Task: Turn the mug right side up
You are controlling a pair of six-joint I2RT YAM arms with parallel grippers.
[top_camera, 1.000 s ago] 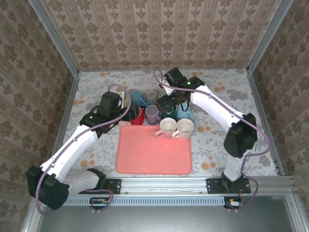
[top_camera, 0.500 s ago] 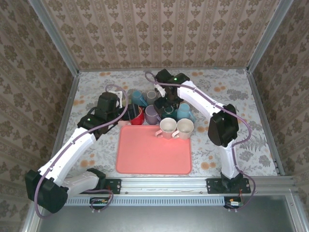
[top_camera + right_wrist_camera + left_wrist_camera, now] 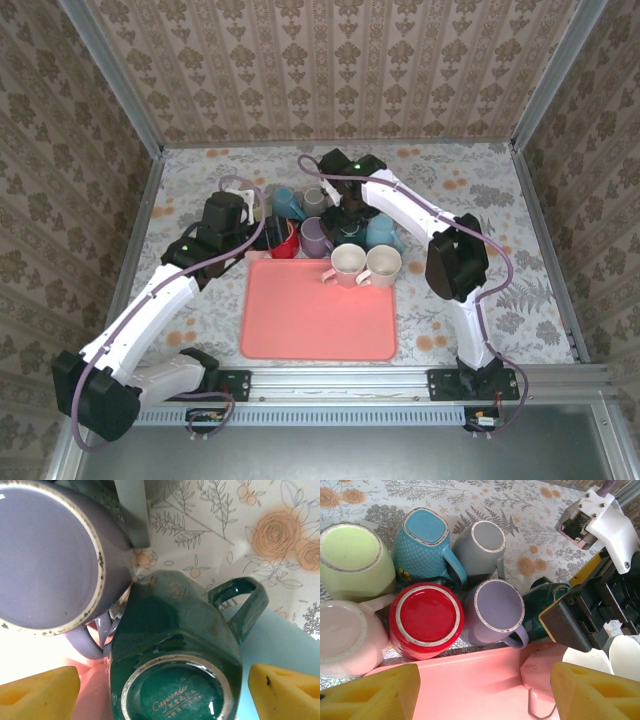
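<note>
Left tool (image 3: 482,695): jaws spread wide, nothing between them. It hangs over the back edge of the pink tray (image 3: 470,680), just beside the red mug (image 3: 426,619). Low risk while it waits. A drift forward would clip the red mug's upturned base and shove the whole pack.

Purple mug (image 3: 45,555): upside down, pressed close against the dark green mug's wall; cannot tell if any gap is left. One pad of the right tool must go down into this seam. If the slot is too tight, the pad could land on the purple mug's handle, or wedge both mugs so that two lift together.

Dark green mug (image 3: 175,645): base up, at the tray's back edge on the tabletop (image 3: 210,525). Judged to be the one to turn. The wall is glossy and sloping, so a pinch high near the foot could slide off.

Right tool (image 3: 162,687): straddles that mug, pads apart on either side, gripping nothing yet. The mug's handle (image 3: 245,605) juts out close to the right-hand pad. Closing onto it would twist the mug instead of seating it.

Light blue mug (image 3: 280,645): just beside, so little clearance. The flip needs swing room, and the two cream mugs (image 3: 348,264) on the tray stand near enough to be knocked.
</note>
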